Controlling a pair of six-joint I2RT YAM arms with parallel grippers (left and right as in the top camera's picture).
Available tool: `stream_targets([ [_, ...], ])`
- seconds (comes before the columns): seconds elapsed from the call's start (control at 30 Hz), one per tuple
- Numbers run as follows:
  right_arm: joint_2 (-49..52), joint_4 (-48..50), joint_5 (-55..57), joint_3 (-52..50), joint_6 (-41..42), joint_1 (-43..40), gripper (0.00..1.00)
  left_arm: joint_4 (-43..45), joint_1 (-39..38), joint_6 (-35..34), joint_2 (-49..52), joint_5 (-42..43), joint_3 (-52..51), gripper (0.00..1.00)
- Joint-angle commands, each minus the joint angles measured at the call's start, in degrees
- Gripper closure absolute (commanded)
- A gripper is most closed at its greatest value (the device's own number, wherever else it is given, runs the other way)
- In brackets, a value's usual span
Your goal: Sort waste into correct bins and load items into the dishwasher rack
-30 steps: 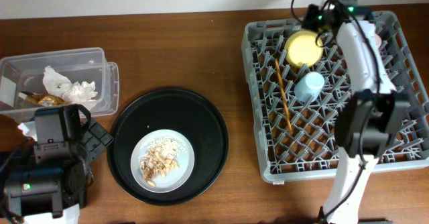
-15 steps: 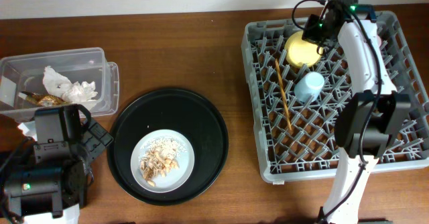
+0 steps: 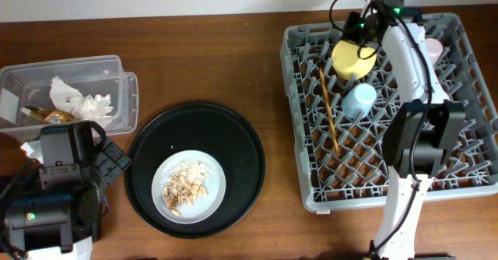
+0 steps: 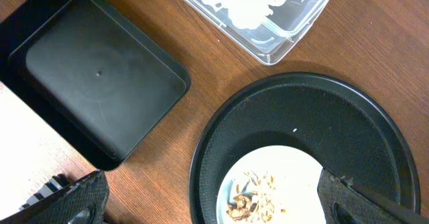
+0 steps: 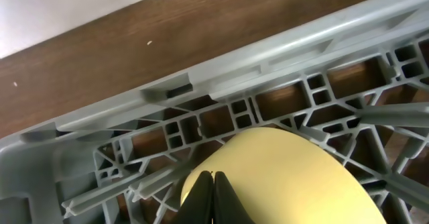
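The grey dishwasher rack [image 3: 299, 120] holds the yellow bowl [image 3: 350, 57], the light-blue cup [image 3: 360, 99], the pink cup [image 3: 433, 50] and the wooden chopsticks [image 3: 328, 108]. My right gripper [image 3: 364, 33] is shut and empty over the bowl's far edge; in the right wrist view its closed tips [image 5: 214, 178] sit in front of the bowl [image 5: 288, 177]. The pale-grey plate [image 3: 215, 188] with beige food scraps [image 3: 185, 186] lies on the round black tray [image 3: 194, 124]. My left gripper [image 4: 208, 209] is open just left of the tray.
The clear tub [image 3: 118, 64] at the far left holds white tissue [image 3: 78, 98] and a gold-brown wrapper [image 3: 53, 116]. The shallow black bin [image 4: 94, 76] lies beside it, hidden under my left arm in the overhead view. The rack's far wall [image 5: 201, 83] lies just beyond the right gripper.
My right gripper has come down slightly above the yellow bowl. The bowl and my left arm have not moved.
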Motion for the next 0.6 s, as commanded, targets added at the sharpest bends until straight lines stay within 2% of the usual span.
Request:
stream_targets([
  [0.0, 4.1, -2.1, 10.5, -1.7, 0.4, -1.3, 0.96, 0.1, 0.3, -0.6, 0.0, -0.4, 0.6, 0.01],
  [0.07, 4.0, -2.7, 12.5, -1.7, 0.4, -1.3, 0.96, 0.1, 0.3, -0.6, 0.0, -0.4, 0.6, 0.01],
  [0.13, 3.6, -4.7, 21.3, -1.7, 0.3, -1.3, 0.96, 0.1, 0.3, -0.6, 0.0, -0.4, 0.6, 0.01],
  [0.2, 2.9, -6.0, 24.7, -1.7, 0.3, -1.3, 0.96, 0.1, 0.3, -0.6, 0.0, -0.4, 0.6, 0.01],
  [0.47, -2.7, -13.7, 24.0, -1.7, 0.1, -1.3, 0.95, 0.1, 0.3, -0.6, 0.0, -0.4, 0.6, 0.01],
  [0.57, -2.8, -15.7, 18.6, -1.7, -2.9, -1.7, 0.95, 0.1, 0.3, -0.6, 0.0, -0.4, 0.6, 0.01],
])
